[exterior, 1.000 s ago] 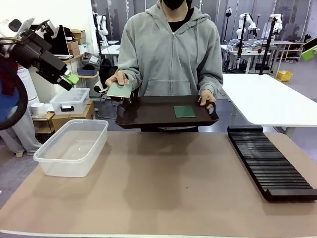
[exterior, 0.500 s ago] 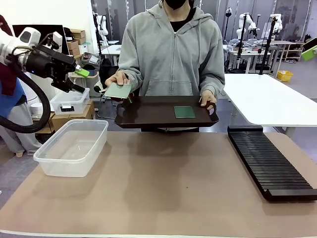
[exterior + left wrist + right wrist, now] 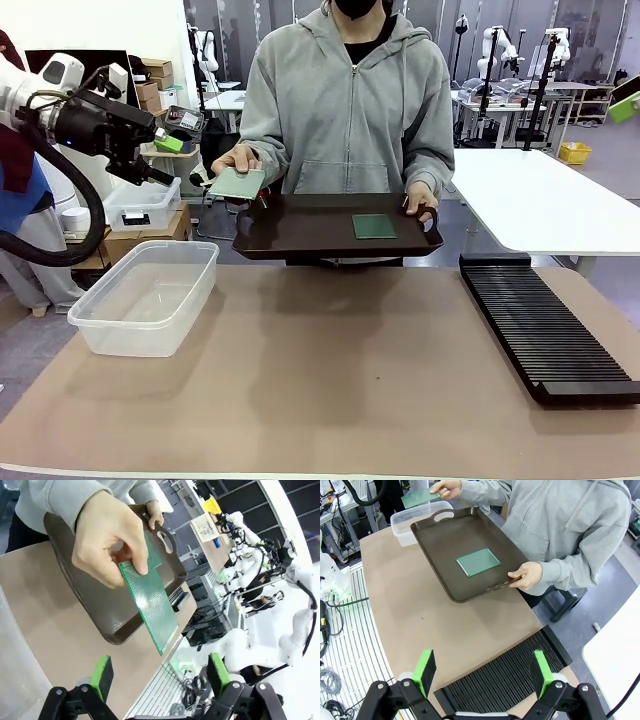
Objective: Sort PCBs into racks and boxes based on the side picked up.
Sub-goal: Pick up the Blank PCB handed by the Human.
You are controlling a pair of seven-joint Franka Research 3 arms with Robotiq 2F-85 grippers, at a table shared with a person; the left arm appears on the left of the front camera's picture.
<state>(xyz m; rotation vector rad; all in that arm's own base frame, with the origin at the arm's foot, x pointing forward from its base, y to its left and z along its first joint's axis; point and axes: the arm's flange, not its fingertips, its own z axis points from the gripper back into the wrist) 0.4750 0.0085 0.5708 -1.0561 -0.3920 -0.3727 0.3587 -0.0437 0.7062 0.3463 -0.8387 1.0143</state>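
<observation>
A person at the far side holds out one pale green PCB [image 3: 237, 183] in one hand, to the left of a dark brown tray [image 3: 300, 240]. My left gripper [image 3: 165, 160] hangs open just left of that board, apart from it. In the left wrist view the held PCB [image 3: 150, 600] lies ahead of the open left gripper [image 3: 160, 675], clear of its green pads [image 3: 102, 675]. A second PCB [image 3: 373, 226] lies flat on the tray. My right gripper [image 3: 483, 670] stands open and empty above the black rack [image 3: 510, 680]. The rack [image 3: 545, 330] lies at the table's right, the clear box [image 3: 150, 295] at the left.
A smaller clear box with a white lid [image 3: 145, 205] sits on a cardboard carton behind the table's left end. The person's other hand [image 3: 418, 197] grips the tray's right rim. White tables and other equipment stand farther back.
My left gripper has swung to the right from the upper left corner, ending close to the board the person holds out. The tray and both boards have barely moved.
</observation>
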